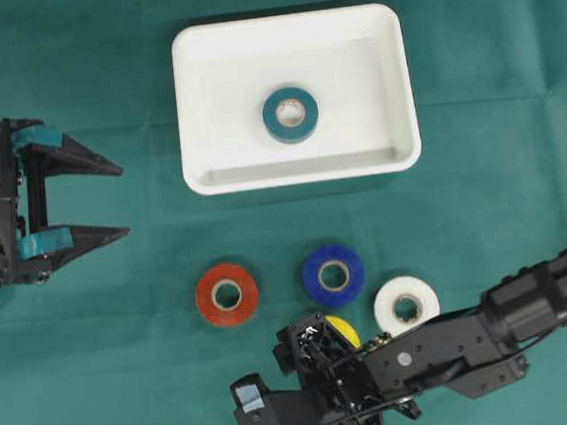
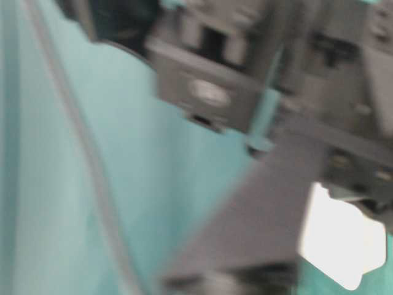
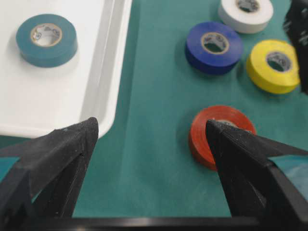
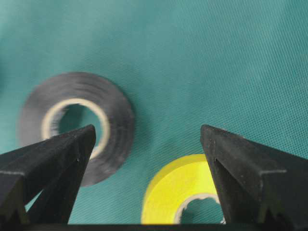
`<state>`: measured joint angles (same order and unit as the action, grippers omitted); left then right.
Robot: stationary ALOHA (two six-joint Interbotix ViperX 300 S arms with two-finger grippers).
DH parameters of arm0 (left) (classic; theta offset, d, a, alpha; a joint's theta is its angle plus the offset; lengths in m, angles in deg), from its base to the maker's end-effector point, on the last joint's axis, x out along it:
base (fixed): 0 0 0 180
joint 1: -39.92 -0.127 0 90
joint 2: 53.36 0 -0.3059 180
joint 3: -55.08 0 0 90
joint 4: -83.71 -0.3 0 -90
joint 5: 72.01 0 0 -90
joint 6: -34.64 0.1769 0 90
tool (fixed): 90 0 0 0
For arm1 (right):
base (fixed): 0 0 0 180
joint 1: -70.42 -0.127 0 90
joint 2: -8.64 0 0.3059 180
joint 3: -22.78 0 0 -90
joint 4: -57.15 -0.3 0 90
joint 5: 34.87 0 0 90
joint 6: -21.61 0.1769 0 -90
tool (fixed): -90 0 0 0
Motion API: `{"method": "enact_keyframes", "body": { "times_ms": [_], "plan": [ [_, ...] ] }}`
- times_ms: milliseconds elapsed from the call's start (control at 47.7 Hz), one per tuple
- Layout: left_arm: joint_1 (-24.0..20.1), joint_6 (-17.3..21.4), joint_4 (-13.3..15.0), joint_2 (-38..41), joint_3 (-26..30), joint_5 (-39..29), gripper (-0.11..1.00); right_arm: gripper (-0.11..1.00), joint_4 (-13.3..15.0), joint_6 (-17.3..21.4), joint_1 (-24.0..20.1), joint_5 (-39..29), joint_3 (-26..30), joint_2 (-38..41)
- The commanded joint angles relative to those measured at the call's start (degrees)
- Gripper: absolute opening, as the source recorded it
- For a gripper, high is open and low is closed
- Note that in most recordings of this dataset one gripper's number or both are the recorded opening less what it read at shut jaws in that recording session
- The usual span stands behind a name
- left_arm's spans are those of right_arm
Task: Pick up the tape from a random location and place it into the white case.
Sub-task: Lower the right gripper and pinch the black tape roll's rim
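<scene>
The white case [image 1: 286, 31] lies at the back centre with a teal tape roll [image 1: 290, 113] flat inside it. Red tape [image 1: 227, 294], blue tape [image 1: 333, 275] and white tape [image 1: 406, 305] lie on the green cloth in front of it. A yellow tape roll [image 1: 343, 329] is half hidden under my right arm. My left gripper [image 1: 122, 200] stands open at the left, holding nothing, well away from the rolls. My right gripper [image 4: 147, 132] is open, pointing down over the yellow roll [image 4: 183, 192], with a black tape roll [image 4: 77, 125] beside its left finger.
In the left wrist view the case rim [image 3: 103, 72] is ahead left and the red roll [image 3: 211, 130] sits by the right fingertip. The right arm [image 1: 533, 299] reaches in from the lower right. The table-level view is blurred, filled by dark gripper parts.
</scene>
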<state>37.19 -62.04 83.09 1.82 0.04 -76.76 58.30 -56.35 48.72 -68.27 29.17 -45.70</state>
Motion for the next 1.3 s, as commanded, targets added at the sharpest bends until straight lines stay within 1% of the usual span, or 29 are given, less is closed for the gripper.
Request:
{"method": "enact_keyframes", "body": {
  "times_ms": [0, 273, 440, 524, 587, 671, 713, 818, 1090, 1279],
  "plan": [
    [0.09, -0.09, 0.18, 0.18, 0.44, 0.26, 0.99, 0.92, 0.09, 0.18, 0.09, 0.79, 1.41, -0.35],
    [0.09, -0.09, 0.18, 0.18, 0.44, 0.26, 0.99, 0.93, 0.09, 0.79, 0.09, 2.55, 1.41, 2.72],
    [0.09, -0.09, 0.18, 0.18, 0.44, 0.18, 0.99, 0.92, 0.09, 0.7, 0.09, 2.9, 1.41, 2.9],
    [0.09, -0.09, 0.18, 0.18, 0.44, 0.09, 0.99, 0.9, 0.35, 0.62, 0.09, 3.69, 1.41, 2.9],
    [0.09, -0.09, 0.18, 0.18, 0.44, -0.18, 0.99, 0.82, 0.44, 0.62, 0.09, 4.04, 1.41, 2.9],
    [0.09, -0.09, 0.18, 0.09, 0.44, -0.62, 0.99, 0.63, 0.53, 0.53, 0.09, 3.96, 1.41, 2.72],
    [0.09, -0.09, 0.18, 0.18, 0.44, -0.7, 0.99, 0.56, 0.44, 0.44, 0.09, 3.96, 1.41, 2.64],
    [0.09, -0.09, 0.18, 0.18, 0.44, -0.7, 0.99, 0.44, 0.44, 0.18, 0.09, 3.96, 1.41, 2.46],
    [0.09, -0.09, 0.18, 0.09, 0.44, -0.7, 0.99, 0.28, 0.44, 0.09, 0.09, 3.96, 1.41, 2.2],
    [0.09, -0.09, 0.18, 0.18, 0.44, -0.79, 0.99, 0.28, 0.44, 0.09, 0.09, 3.87, 1.41, 2.02]
  ]
}}
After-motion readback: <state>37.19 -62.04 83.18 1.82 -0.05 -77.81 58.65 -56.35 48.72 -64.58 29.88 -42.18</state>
